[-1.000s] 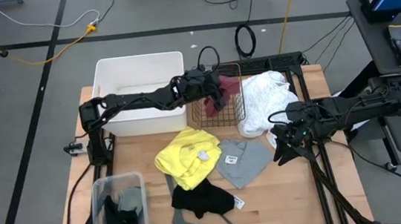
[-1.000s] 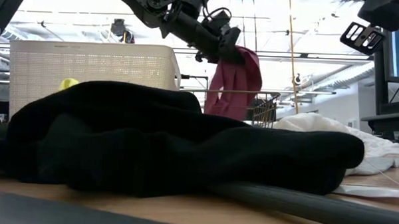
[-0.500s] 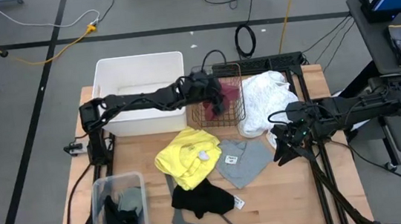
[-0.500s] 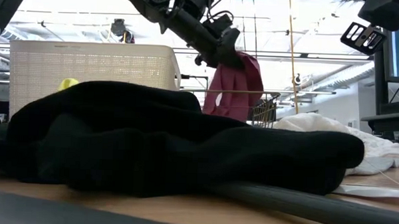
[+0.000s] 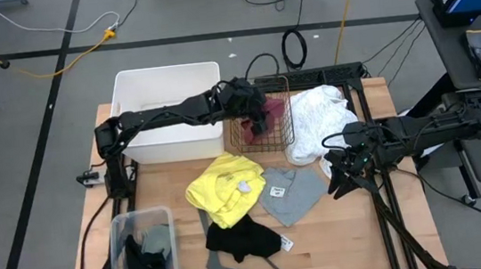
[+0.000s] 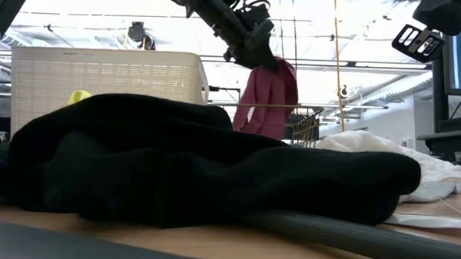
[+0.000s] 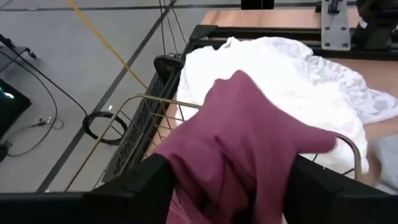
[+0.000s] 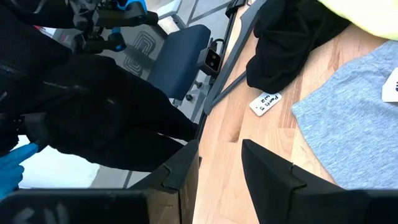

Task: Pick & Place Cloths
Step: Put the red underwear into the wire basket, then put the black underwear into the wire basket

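Up near the tabletop's far edge, the left gripper [image 5: 251,106] is opening to let the maroon cloth [image 5: 272,109] go above the wire basket [image 5: 263,139]; in the low view the cloth [image 6: 270,96] hangs down from the fingers with its lower part behind the basket's rim. The left wrist view shows the maroon fabric [image 7: 242,143] bunched between the two dark fingers, with the large white cloth [image 7: 292,74] lying just beyond the basket. The white bin [image 5: 164,84] sits at the far left corner, beside the basket. The white cloth [image 5: 315,122] lies heaped toward the right edge. The yellow cloth [image 5: 223,185] lies mid-table, touching the grey-blue cloth [image 5: 291,192] on its right, and the black cloth [image 5: 242,237] lies near the front edge. The sage green cloth [image 5: 155,240] sits in the clear tub [image 5: 118,228] at the front left corner. The right gripper [image 5: 339,178] waits over the right edge, its fingers [image 8: 267,171] apart and holding nothing.
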Tool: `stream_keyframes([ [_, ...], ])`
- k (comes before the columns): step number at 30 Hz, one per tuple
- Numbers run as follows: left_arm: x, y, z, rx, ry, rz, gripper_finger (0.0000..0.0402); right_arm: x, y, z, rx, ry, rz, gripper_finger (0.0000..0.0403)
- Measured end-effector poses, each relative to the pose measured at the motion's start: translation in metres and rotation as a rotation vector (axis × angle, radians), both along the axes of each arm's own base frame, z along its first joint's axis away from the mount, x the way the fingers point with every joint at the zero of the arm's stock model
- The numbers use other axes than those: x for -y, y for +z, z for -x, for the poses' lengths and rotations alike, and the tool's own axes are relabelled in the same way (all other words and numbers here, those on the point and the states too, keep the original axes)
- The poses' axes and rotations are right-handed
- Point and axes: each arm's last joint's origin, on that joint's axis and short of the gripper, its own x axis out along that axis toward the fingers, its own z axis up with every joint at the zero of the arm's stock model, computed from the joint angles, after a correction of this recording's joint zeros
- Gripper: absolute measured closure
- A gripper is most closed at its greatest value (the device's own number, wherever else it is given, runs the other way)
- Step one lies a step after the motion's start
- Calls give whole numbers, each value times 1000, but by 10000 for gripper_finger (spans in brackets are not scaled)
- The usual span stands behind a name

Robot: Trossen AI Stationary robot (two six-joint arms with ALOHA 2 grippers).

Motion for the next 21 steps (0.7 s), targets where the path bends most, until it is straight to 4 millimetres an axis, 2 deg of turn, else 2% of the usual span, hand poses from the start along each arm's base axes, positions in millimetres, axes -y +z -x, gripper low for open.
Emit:
stream_keyframes([
  [7, 1, -5, 3, -59, 1, 15, 130, 0, 0, 0, 0, 0, 0, 289],
  [13, 0, -3, 3, -51, 9, 8, 128, 0, 0, 0, 0, 1, -1, 289],
  [17, 6, 14, -1, -12, 11, 9, 136, 0, 0, 0, 0, 2, -1, 289],
  [21, 27, 46, -4, 22, -38, 15, 155, 0, 0, 0, 17, 10, 15, 289],
])
